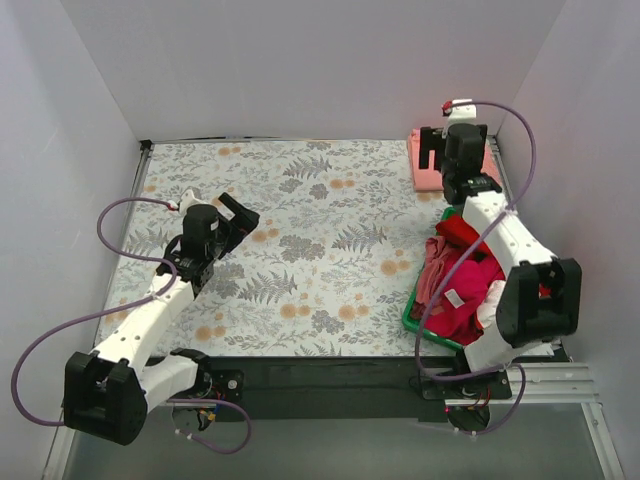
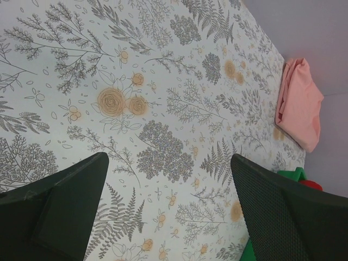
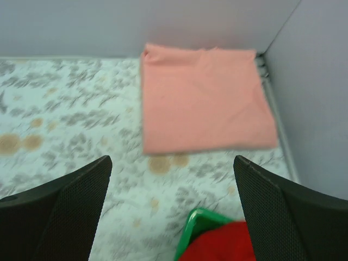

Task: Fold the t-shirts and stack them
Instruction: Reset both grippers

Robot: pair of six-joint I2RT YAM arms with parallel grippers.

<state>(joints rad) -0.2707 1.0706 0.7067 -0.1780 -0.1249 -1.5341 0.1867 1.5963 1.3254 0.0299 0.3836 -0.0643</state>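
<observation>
Salmon-pink t-shirt (image 3: 204, 98) lay folded in the far corner, red and magenta t-shirts (image 1: 462, 288) sat heaped unfolded in the green basket (image 1: 410, 320), while left gripper (image 2: 168, 157) and right gripper (image 3: 171, 157) hung empty, jaws apart.

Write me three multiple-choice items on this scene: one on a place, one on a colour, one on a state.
1. Where does the folded salmon-pink t-shirt lie?
A. on the left arm's base
B. at the far right corner of the table
C. hanging on the back wall

2. What colour is the basket of heaped shirts?
A. green
B. blue
C. yellow

3. How do the jaws of the right arm stand?
A. shut on a red shirt
B. shut, empty
C. open, empty

Key: 1 B, it lies flat where the two walls meet; 2 A, its rim shows green; 3 C, the right wrist view shows them wide apart with nothing between.
</observation>
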